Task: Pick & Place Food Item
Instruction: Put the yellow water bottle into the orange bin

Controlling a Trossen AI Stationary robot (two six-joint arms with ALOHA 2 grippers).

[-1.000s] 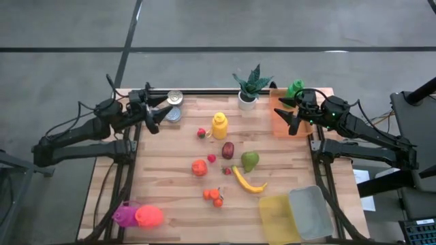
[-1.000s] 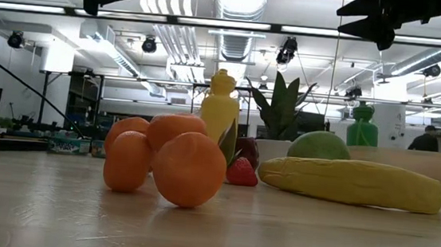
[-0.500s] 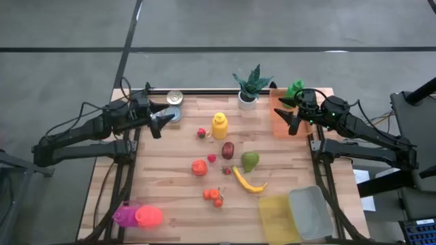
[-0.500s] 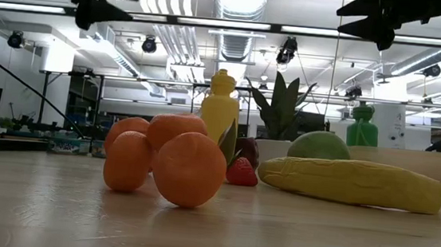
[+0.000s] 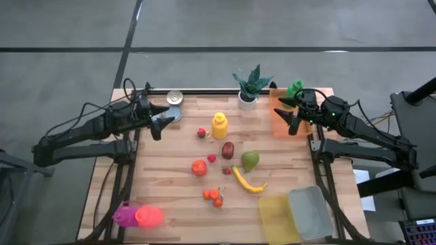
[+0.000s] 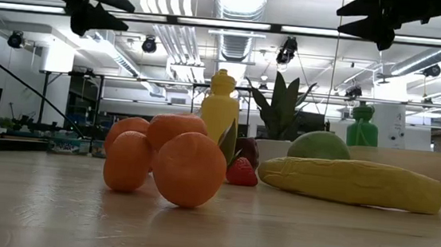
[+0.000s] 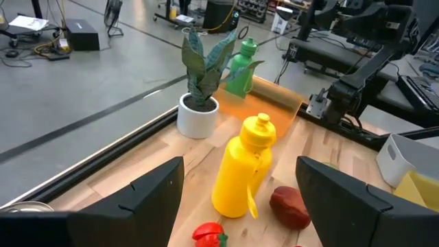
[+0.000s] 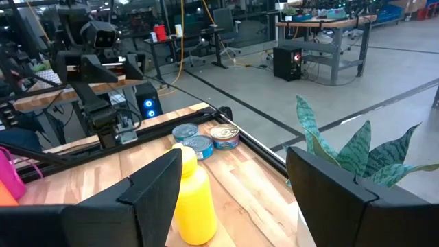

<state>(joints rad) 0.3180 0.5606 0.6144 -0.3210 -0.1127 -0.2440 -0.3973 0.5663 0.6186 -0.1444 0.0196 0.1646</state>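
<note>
since a second ago the left gripper (image 5: 159, 123) has dropped a little beside the silver tin cans (image 5: 175, 99) at the table's far left corner, and now hangs above the light wooden slatted table (image 5: 170, 177) with its two dark fingers spread and nothing between them; the cans, partly covered before, show more fully. nothing else on the table has shifted

left to right in the high view: a magenta and orange-pink plastic toy (image 5: 138, 216) lies at the near left edge, its shape hard to make out; a small red strawberry (image 5: 201, 133) sits just beside a yellow squeeze bottle (image 5: 219, 125); a round orange tomato-like fruit (image 5: 199, 167), a cluster of small oranges (image 5: 214, 197), a dark red fruit (image 5: 227, 150), a green pear (image 5: 250, 161) and a curved yellow banana (image 5: 248, 182) lie around the centre, all untouched. a spiky green plant in a white pot (image 5: 249, 88) stands at the far edge

the right gripper (image 5: 294, 116) hovers over an orange tray (image 5: 279, 117) holding a green bottle (image 5: 295, 88), its fingers parted and empty. a yellow bin (image 5: 278, 216) and a grey bin (image 5: 310, 212) sit at the near right, the yellow one cut off by the frame

in the low view both grippers are mere silhouettes at the top edge
</note>
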